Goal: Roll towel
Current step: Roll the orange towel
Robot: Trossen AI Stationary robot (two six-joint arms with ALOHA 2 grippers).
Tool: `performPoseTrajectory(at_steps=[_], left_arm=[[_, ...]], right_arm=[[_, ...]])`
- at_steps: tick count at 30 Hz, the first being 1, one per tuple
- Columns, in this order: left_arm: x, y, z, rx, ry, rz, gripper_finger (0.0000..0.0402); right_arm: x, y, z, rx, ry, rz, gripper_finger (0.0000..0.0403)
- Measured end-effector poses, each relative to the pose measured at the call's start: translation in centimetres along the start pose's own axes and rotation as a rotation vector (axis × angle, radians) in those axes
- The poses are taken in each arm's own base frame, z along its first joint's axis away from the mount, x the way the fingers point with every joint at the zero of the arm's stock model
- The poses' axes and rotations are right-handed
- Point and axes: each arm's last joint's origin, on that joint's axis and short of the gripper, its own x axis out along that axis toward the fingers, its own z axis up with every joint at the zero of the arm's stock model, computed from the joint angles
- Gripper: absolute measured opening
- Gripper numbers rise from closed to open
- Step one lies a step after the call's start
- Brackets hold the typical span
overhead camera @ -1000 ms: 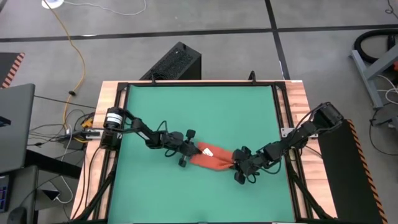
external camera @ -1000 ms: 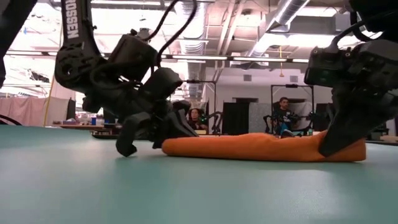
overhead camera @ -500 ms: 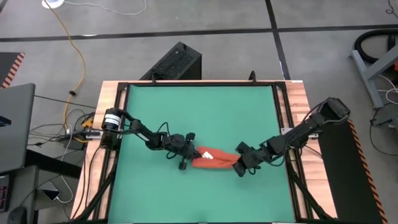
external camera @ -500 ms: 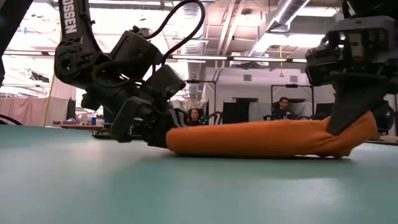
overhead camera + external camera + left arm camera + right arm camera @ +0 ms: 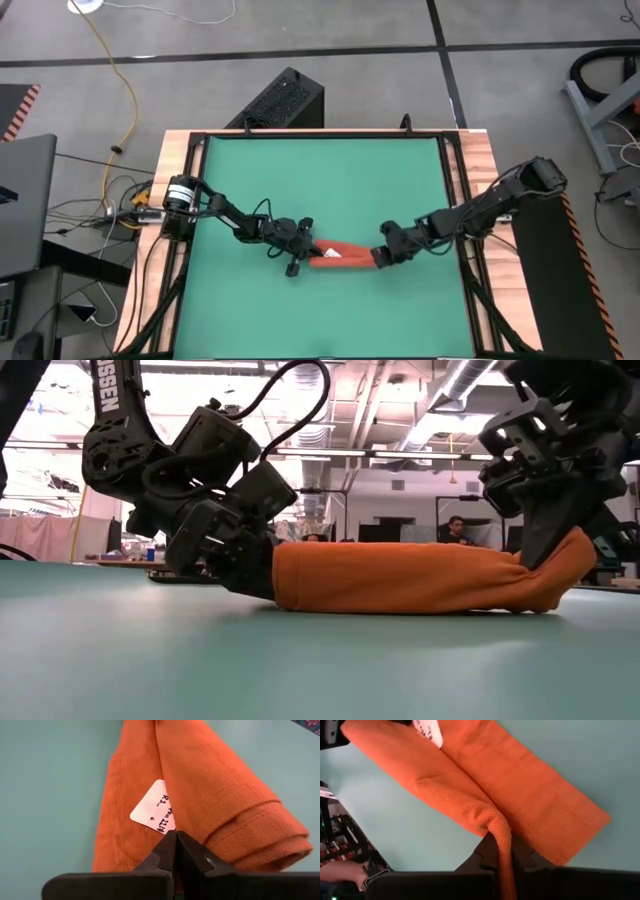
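Green mat lies open around the towel, each end pinched by 1 hand: left, right.

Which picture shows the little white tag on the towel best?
The left wrist view: the white tag lies near its middle, writing visible. The right wrist view cuts it off at the edge, the high view shows a speck, the low view none.

Orange-red towel, white tag, folded long, mid-mat.
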Motion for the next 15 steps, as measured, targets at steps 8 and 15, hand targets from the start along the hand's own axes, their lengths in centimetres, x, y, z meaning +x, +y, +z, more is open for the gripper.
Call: performPoseTrajectory(at_steps=[8,15], left_arm=[[-0.01,-0.15,0.04,-0.075,-0.002,-0.052,0.0],[-0.02,-0.18,0.09,-0.078,-0.012,-0.06,0.0]], right_arm=[[-0.07,-0.63,0.56,0.042,0.003,-0.064,0.0026],[-0.12,-0.92,0.85,0.055,-0.004,-0.091,0.0031]])
